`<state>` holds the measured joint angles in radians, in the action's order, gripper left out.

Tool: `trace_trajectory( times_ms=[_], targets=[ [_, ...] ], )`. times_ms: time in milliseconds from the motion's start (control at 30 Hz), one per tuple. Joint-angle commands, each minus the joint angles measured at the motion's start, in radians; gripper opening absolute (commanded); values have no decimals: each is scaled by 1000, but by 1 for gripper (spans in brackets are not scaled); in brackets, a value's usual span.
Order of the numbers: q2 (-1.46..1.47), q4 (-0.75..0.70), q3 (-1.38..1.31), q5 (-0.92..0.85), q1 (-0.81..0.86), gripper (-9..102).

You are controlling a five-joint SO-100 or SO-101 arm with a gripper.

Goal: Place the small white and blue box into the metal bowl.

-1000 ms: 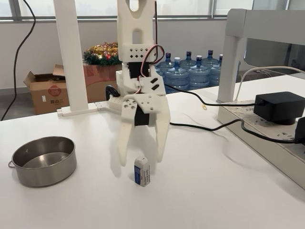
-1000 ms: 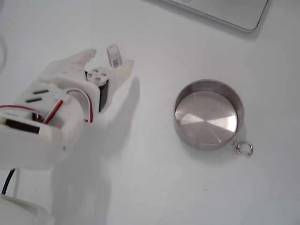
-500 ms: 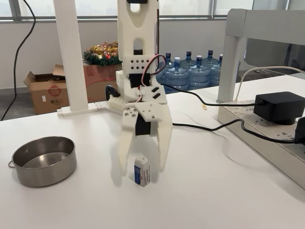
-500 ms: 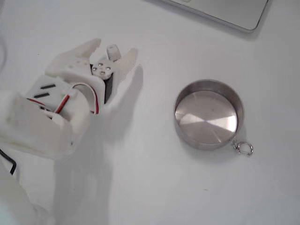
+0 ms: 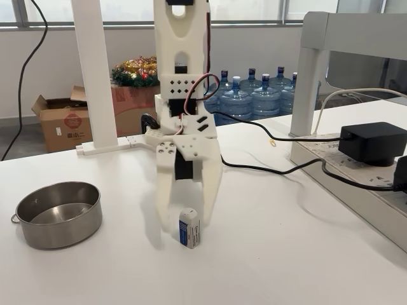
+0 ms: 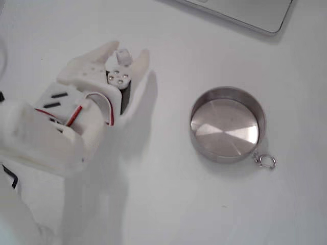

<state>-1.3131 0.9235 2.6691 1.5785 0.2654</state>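
Note:
The small white and blue box [image 5: 189,227] stands upright on the white table, near its front. My white gripper [image 5: 185,229] reaches at a low slant toward the box, open, with one finger on each side and gaps left between the fingers and the box. From above, the box [image 6: 122,53] shows between the two fingertips [image 6: 143,55], and the gripper [image 6: 127,51] still stands open. The metal bowl [image 5: 60,230] sits well to the left in the front view. In the view from above the bowl [image 6: 225,125] lies to the right with nothing in it, its ring loop [image 6: 265,161] at the lower right edge.
A black power adapter [image 5: 372,141] and its cables [image 5: 273,168] lie on the right, beside a white shelf frame [image 5: 311,76]. A white post [image 5: 95,76] stands behind at the left. A pale flat device [image 6: 240,13] lies at the top edge.
The gripper has moved slightly forward around the box, with its fingers drawn closer together. Box and bowl have not moved.

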Motion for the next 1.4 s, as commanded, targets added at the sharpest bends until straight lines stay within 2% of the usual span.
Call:
trace_trajectory(
  times_ms=[0, 467, 700, 933, 1067, 1367],
  targets=[
    [12, 25, -2, -3, -2, 18],
    [64, 29, -9, 8, -3, 18],
    [64, 29, -15, 9, 0, 8],
    [64, 29, -17, 9, 0, 7],
    [63, 29, -8, 9, 26, -2],
    [-48, 29, 40, -2, 35, -2]
  ],
)
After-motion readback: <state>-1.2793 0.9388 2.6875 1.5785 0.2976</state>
